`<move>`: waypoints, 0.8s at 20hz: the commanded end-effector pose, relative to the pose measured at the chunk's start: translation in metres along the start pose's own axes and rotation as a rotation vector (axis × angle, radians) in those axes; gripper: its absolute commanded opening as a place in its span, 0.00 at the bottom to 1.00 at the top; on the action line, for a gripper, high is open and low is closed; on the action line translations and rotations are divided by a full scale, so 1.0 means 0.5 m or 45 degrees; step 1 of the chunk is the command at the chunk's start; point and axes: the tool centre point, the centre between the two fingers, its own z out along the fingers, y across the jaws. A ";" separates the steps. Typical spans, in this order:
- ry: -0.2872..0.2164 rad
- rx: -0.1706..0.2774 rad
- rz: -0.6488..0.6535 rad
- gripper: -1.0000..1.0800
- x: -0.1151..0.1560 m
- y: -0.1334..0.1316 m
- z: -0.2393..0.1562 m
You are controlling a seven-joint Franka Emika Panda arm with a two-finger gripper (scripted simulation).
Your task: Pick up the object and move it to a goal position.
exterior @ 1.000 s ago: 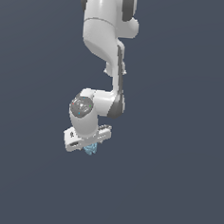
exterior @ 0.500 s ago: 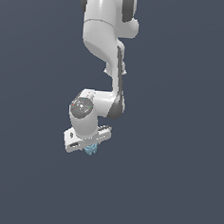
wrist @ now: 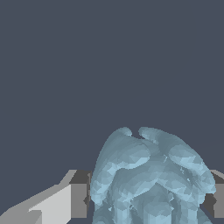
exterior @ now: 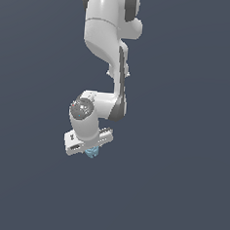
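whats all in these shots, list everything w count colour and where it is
bumpy lump: 1, pale blue, faceted surface, sitting between the end effector's fingers; in the exterior view only a small part of it peeks out under the end effector
background: 1, plain dark grey-blue, fills both views; no table edge, goal marker or other thing can be made out
arm: 1, white with dark joint sections, comes down from the top of the exterior view and bends toward the exterior view's left
end effector: 1, white body with grey fingers, at the low end of the arm, a finger on each side of the lump
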 end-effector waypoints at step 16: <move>0.000 -0.001 0.002 0.00 -0.214 0.167 -0.081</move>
